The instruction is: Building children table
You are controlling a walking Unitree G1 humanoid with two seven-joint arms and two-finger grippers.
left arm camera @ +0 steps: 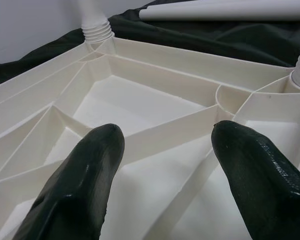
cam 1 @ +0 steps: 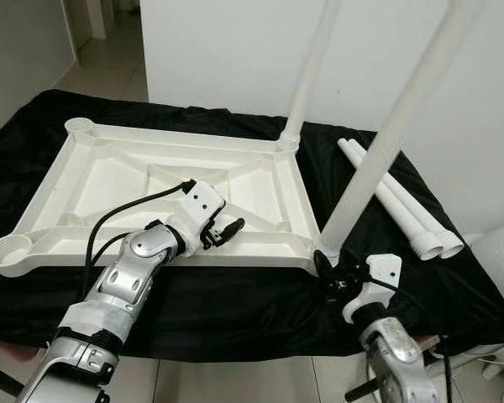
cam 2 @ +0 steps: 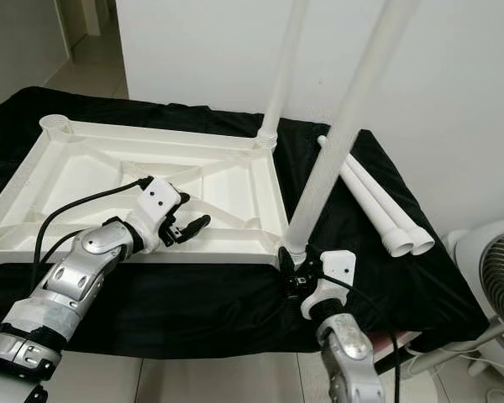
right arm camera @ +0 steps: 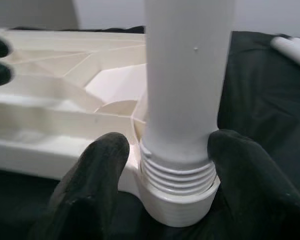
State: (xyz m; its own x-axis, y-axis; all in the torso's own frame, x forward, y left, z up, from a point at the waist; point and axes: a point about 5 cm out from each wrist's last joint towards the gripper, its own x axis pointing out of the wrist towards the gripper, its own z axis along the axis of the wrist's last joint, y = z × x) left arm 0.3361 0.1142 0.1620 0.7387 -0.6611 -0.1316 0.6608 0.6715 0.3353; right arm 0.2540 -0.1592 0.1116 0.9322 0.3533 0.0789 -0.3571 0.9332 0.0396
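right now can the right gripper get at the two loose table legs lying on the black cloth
Probably yes. The right gripper sits at the near leg, and the loose legs lie just beyond with nothing between.

The upturned tabletop (cam 1: 151, 180) covers most of the black-draped counter (cam 1: 235, 306), its ribs dividing the underside into shallow open pockets. Two upright legs (cam 1: 365, 172) block the right corners, the right gripper (cam 1: 329, 270) with its fingers (right arm camera: 95, 175) straddling the near one's base. Two loose legs (cam 1: 403, 210) lie beyond; bare cloth along the near edge gives free passage.
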